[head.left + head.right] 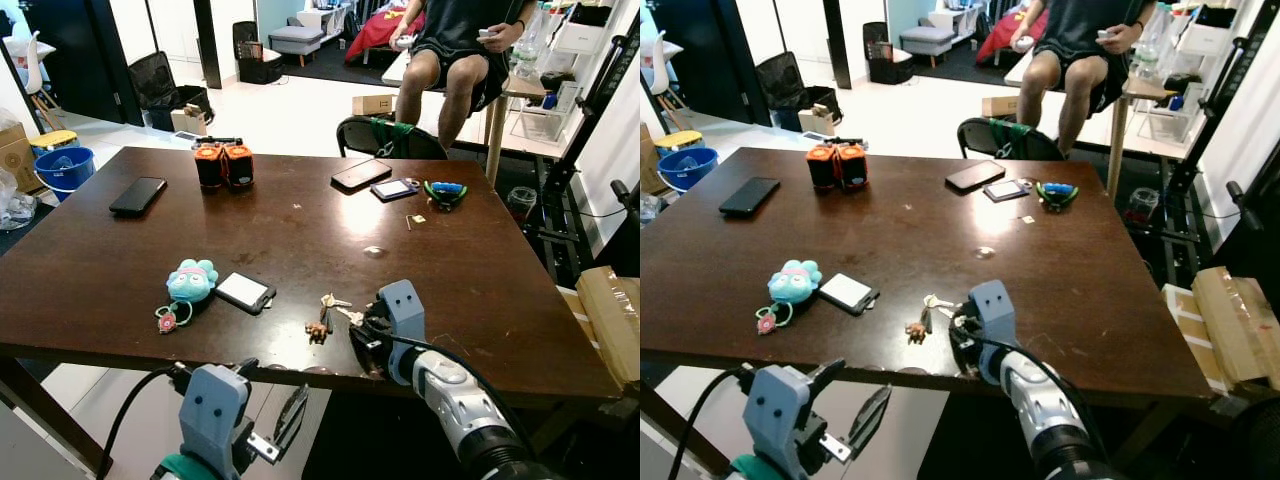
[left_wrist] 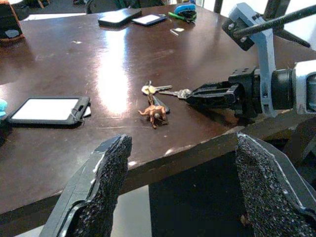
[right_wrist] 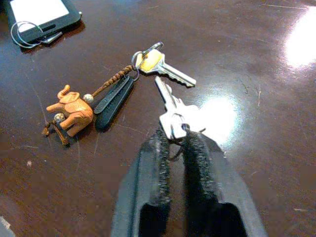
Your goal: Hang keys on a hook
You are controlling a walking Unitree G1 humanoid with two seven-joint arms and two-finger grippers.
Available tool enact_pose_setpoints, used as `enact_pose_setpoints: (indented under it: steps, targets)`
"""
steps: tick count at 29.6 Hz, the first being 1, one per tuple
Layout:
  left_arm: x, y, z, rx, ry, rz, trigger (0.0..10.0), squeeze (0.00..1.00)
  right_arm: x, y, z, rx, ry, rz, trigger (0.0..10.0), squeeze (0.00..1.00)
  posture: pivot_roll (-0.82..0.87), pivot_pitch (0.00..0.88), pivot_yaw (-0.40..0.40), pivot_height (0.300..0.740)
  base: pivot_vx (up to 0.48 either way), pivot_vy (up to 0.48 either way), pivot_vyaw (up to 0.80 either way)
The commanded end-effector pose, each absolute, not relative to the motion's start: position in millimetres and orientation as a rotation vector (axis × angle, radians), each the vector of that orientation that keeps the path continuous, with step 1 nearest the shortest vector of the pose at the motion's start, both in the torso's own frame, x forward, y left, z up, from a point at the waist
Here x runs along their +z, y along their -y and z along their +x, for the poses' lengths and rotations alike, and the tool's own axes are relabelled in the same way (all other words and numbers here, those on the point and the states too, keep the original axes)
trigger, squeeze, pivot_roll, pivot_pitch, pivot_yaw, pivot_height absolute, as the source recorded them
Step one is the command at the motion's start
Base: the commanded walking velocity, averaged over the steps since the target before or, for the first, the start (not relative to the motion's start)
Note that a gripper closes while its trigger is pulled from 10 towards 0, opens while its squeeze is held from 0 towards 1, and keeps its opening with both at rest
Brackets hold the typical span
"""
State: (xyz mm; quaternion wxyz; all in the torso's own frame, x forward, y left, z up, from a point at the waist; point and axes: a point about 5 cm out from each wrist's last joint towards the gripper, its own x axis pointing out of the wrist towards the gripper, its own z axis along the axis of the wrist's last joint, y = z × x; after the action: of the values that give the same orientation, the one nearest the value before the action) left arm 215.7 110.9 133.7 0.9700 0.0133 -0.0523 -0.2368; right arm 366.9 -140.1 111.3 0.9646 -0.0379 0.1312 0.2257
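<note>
Keys flat on dark table near front edge, right gripper pinching silver key head, left gripper spread wide in front of table edge.

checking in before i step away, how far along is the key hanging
Early stage. Done: the right gripper has reached the keys near the table's front edge. In hand: its fingers are pinched shut on the head of a silver key, with the bunch and its elephant charm lying flat on the wood. Left: lifting the keys, finding a hook and hanging them. The left gripper hangs open in front of the table edge.
</note>
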Motion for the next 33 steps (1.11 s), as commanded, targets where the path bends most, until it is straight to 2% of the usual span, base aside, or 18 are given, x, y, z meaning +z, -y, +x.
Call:
enact_pose_setpoints:
  steps: [1,20,27,33]
  targets:
    - [132,-111,213,-0.485,0.097,0.031,10.0,0.0,91,141,359,0.462,-0.358,-0.071,0.0,0.0,-0.12,0.093,0.087,0.74,0.0,0.0,0.0]
    - [131,-114,213,-0.479,0.094,0.038,10.0,0.0,99,139,362,0.448,-0.3,-0.047,0.0,0.0,-0.12,0.085,0.085,0.74,0.0,0.0,0.0]
    - [134,-122,210,-0.456,0.105,0.02,10.0,0.0,141,134,369,0.439,-0.064,0.106,0.0,0.0,-0.12,0.076,0.087,0.74,0.0,0.0,0.0]
    - [137,-128,211,-0.442,0.119,0.004,10.0,0.0,158,132,370,0.448,0.014,0.139,0.0,0.0,-0.13,0.067,0.09,0.74,0.0,0.0,0.0]
